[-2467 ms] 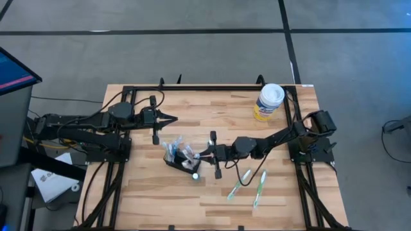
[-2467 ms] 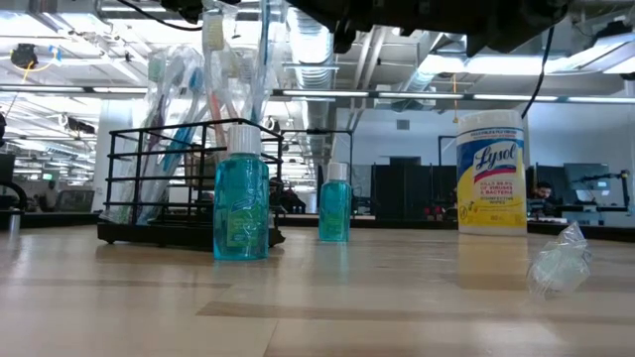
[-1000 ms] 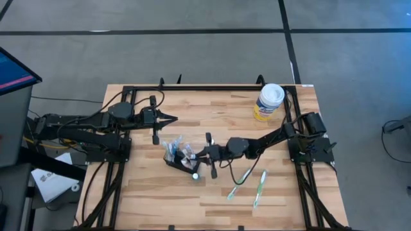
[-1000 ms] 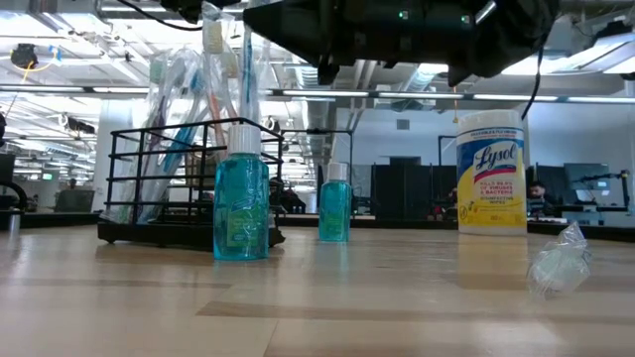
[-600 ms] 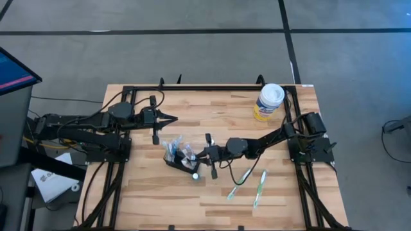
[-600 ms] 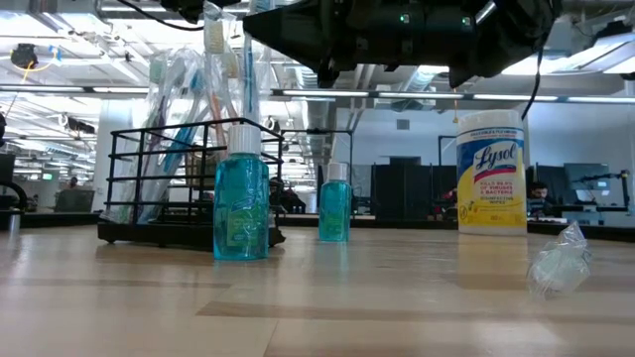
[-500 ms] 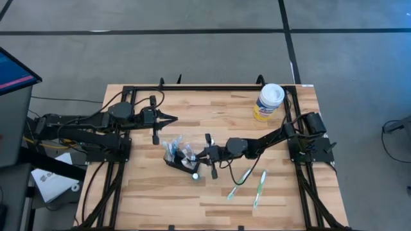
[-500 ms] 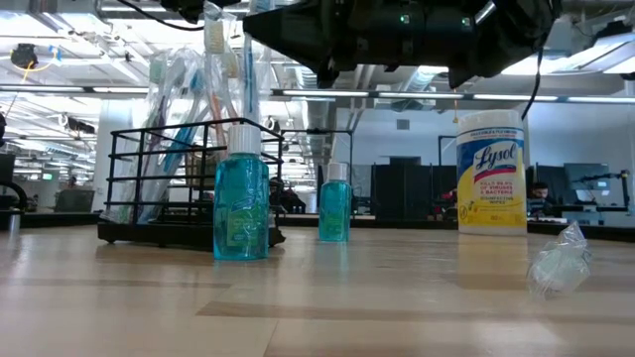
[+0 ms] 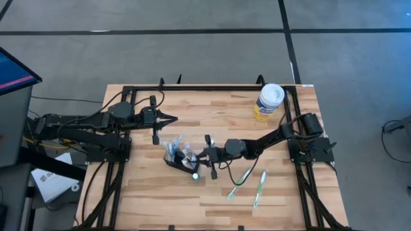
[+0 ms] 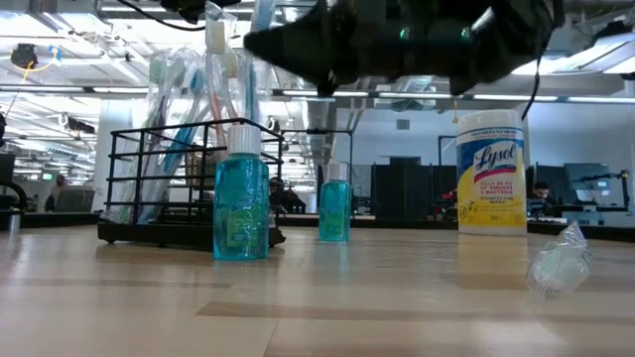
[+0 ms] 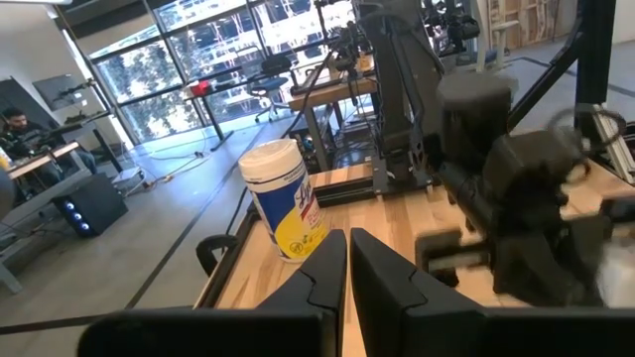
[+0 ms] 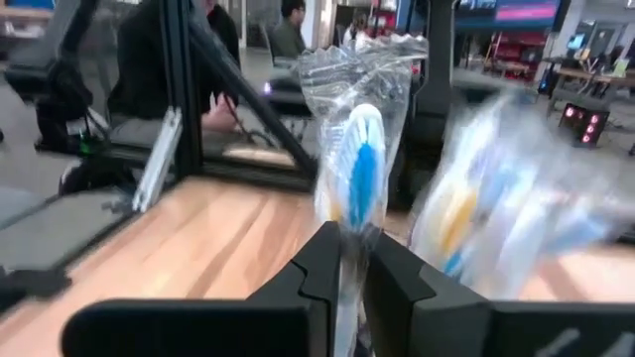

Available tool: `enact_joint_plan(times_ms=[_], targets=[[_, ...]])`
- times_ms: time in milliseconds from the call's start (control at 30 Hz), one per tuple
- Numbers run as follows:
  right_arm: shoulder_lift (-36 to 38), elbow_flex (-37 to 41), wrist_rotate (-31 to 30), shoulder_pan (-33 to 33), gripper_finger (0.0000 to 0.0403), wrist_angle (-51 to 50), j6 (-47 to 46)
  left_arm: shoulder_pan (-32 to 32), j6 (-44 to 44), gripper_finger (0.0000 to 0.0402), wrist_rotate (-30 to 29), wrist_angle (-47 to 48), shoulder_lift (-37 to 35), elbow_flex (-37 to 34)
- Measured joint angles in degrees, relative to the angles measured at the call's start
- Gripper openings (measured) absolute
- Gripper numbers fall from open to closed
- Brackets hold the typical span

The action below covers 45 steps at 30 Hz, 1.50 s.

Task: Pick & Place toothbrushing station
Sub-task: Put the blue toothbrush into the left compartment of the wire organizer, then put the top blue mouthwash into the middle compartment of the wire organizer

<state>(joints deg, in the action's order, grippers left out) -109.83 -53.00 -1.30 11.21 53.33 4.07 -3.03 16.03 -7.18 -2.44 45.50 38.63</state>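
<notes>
A: The toothbrushing station (image 9: 179, 160) — where does it stand?

B: Near the middle of the wooden table (image 9: 154, 199), a black wire-sided holder (image 10: 189, 183) with several plastic-wrapped toothbrushes standing up out of its top. Two small bottles of blue-green liquid are by it: one (image 10: 241, 193) just in front of the station's wire side in the low view, the other (image 10: 334, 203) farther back and apart from it.

A: And the right gripper (image 9: 201, 154)?

B: It is right at the station, above its top on the side toward the yellow canister (image 9: 268, 102). In its wrist view the two fingers (image 12: 322, 263) stand close together around a wrapped toothbrush (image 12: 359, 149) with a blue and white head, which rises upright between them. There is a narrow gap between the fingers, and the wrapper fills it; I cannot tell whether they press on it or have let go.

A: The left gripper (image 9: 172, 118)?

B: It waits away from the station, toward the table's far edge, fingers together with nothing between them (image 11: 347, 268). Its camera looks across at the yellow canister (image 11: 283, 198) and the right arm.

A: Anything else around the station?

B: Two green toothbrushes (image 9: 249, 185) lie flat on the table, beyond the right gripper from the station, well apart from it. A crumpled bit of clear plastic (image 10: 561, 260) lies on the table, below the canister (image 10: 491, 174) in the low view.
</notes>
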Motion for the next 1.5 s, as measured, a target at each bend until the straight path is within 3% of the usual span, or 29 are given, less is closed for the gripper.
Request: enact_joint_plan(times_ms=[167,400,1067,1500], targets=[[-3.78,-0.35,-0.04,-0.45,0.0024,3.29,-0.11,0.00,0.00,0.0012,0.00,0.05,0.00,0.00],[-1.84,0.32,0.00,-0.89,0.0024,-0.85,-0.80,0.00,0.00,0.0012,0.00,0.07,-0.01,0.00],[-0.73,0.25,-0.08,-0.73,0.0095,-3.46,0.88,0.00,0.00,0.0012,0.00,0.09,-0.02,0.00],[6.97,0.25,-0.22,-1.12,0.0109,-18.14,0.50,0.00,0.00,0.0012,0.00,0.22,-0.01,0.00]])
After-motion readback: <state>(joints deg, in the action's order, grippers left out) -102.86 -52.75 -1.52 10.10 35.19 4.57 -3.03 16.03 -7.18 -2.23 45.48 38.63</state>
